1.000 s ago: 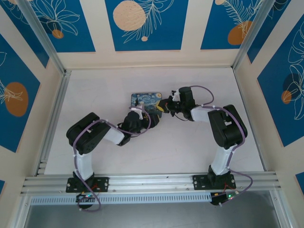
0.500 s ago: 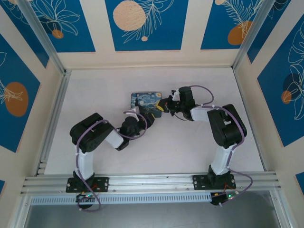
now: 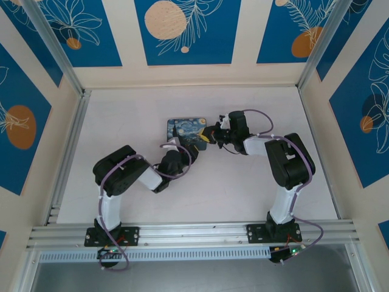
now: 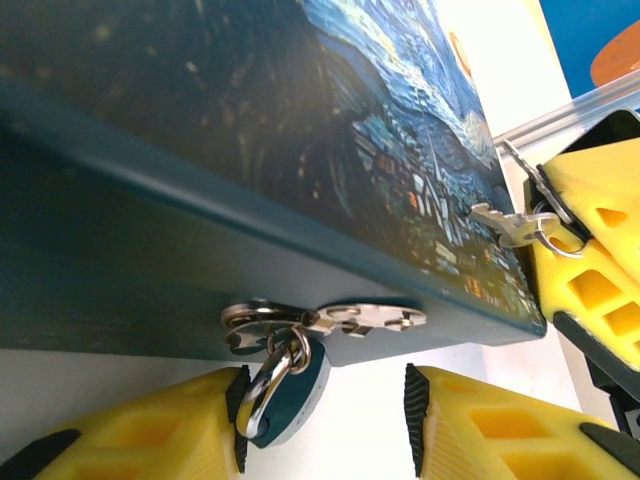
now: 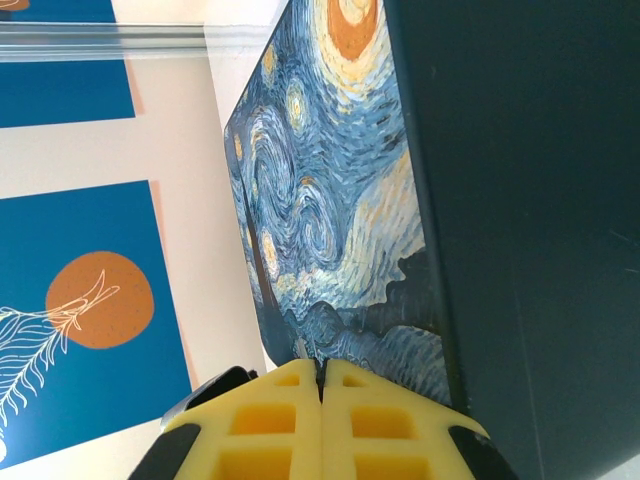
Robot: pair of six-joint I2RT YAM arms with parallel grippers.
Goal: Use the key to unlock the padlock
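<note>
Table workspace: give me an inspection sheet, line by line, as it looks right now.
Surface: white table, tin standing near its middle.
Job's things: padlock hangs by its shackle from the hasp on the Starry Night tin; key is held at the lid's edge, not in the lock.
Clutter: nothing seen.
Grippers: left gripper open, padlock between its fingers, against one; right gripper shut, holding the key by its ring.
Cables: purple cables run along both arms.
Surroundings: blue leaf-patterned wall panels; aluminium rail at the near edge.
</note>
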